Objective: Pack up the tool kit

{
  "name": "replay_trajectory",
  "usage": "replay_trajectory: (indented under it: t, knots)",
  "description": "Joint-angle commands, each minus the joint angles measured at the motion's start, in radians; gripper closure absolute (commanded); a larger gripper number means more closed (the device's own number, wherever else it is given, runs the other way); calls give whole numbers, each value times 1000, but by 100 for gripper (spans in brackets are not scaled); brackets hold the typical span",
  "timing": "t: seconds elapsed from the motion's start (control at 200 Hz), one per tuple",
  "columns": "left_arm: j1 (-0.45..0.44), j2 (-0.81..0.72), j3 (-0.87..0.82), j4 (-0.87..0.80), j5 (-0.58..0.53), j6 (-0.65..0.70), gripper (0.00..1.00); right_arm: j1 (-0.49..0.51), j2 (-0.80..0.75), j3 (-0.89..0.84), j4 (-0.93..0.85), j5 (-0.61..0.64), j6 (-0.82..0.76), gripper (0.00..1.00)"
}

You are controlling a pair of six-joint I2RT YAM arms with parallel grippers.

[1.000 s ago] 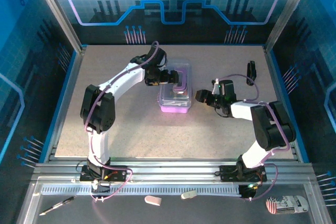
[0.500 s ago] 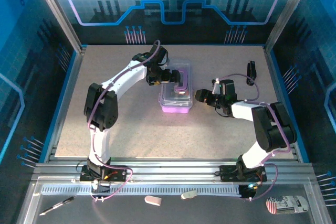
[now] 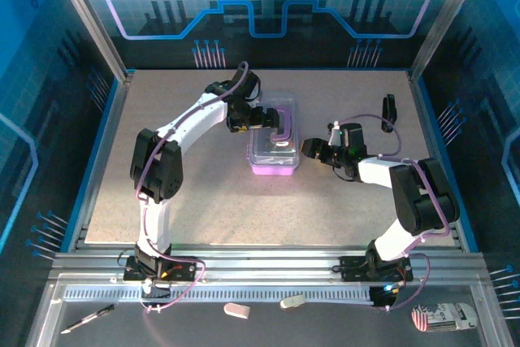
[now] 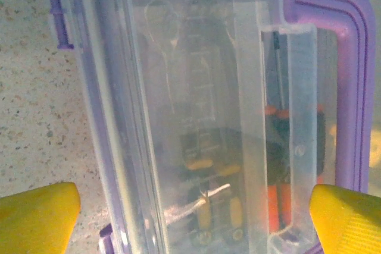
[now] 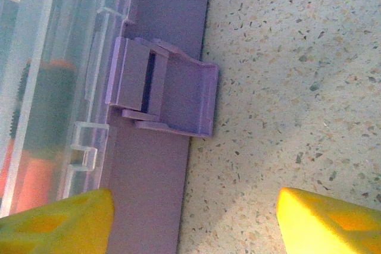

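Note:
The tool kit (image 3: 274, 142) lies mid-table, a clear-lidded case on a purple base, lid down. Through the lid (image 4: 196, 87) I see black-yellow screwdrivers (image 4: 215, 209) and orange-red ones (image 4: 278, 197); the purple handle (image 4: 352, 81) runs along the right. My left gripper (image 3: 265, 117) (image 4: 193, 221) hovers open over the lid, its yellow fingertips (image 4: 37, 217) spread narrower than the case. My right gripper (image 3: 312, 149) (image 5: 193, 224) is open at the case's right side, one fingertip (image 5: 56, 221) over the purple base (image 5: 158, 171), the other over the table. A purple latch (image 5: 164, 87) sits just ahead of it.
A black oblong object (image 3: 389, 109) stands at the back right of the speckled table (image 3: 203, 201). Beyond the front rail lie a pen (image 3: 88, 319), two erasers (image 3: 238, 310) and a striped item (image 3: 439, 315). Blue walls enclose the sides.
The left arm barely moved, staying over the case. The right gripper's jaws have spread a little wider beside the latch.

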Motion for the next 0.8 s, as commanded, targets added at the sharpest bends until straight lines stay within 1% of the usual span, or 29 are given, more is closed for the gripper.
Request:
replay_trajectory:
  t: [0.0,0.17,0.405,0.475,0.54,0.595,0.795]
  knots:
    - [-11,-28,48,-66,-10,2,1,-16,-3,10,6,-24,0,27]
    - [-11,-31,66,-54,5,-12,1,-16,-6,8,6,-22,1,26]
    - [-18,40,67,-61,22,-16,1,-16,-10,7,8,-23,1,25]
    - [-27,60,62,-69,-3,-8,1,-16,-12,7,8,-22,0,25]
    - [-28,73,51,-69,4,-5,1,-17,-12,7,9,-23,0,24]
    - [-31,77,39,-63,10,-2,1,-17,-12,5,9,-21,0,24]
    - [-25,72,10,-55,-31,-8,2,-16,-9,5,11,-23,0,24]
